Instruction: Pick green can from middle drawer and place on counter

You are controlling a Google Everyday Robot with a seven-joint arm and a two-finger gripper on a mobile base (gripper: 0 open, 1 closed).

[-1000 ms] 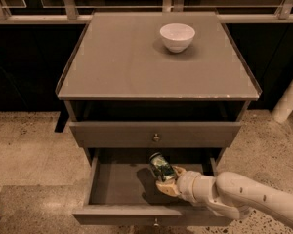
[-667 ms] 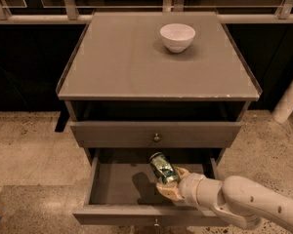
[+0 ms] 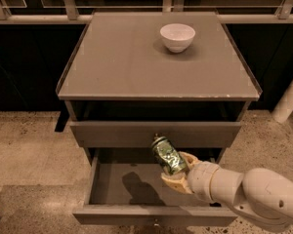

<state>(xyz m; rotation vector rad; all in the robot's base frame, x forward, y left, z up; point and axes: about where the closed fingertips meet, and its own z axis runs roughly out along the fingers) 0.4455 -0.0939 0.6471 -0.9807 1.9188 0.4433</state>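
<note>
The green can (image 3: 168, 155) is shiny dark green with a silver top. It is held tilted in my gripper (image 3: 179, 174), lifted above the open middle drawer (image 3: 117, 186), in front of the closed upper drawer front. My gripper is shut on the can's lower end; my white arm (image 3: 249, 191) enters from the lower right. The can's shadow lies on the drawer's grey bottom. The counter (image 3: 122, 57) is the flat grey-brown top above, with a chipped front edge.
A white bowl (image 3: 177, 37) stands at the back right of the counter. The closed upper drawer (image 3: 112, 133) sits just above the open one. A speckled floor surrounds the cabinet, and a white post (image 3: 289, 101) stands at the right.
My gripper has lifted the green can up out of the middle drawer, from near the drawer bottom to the level of the upper drawer front.
</note>
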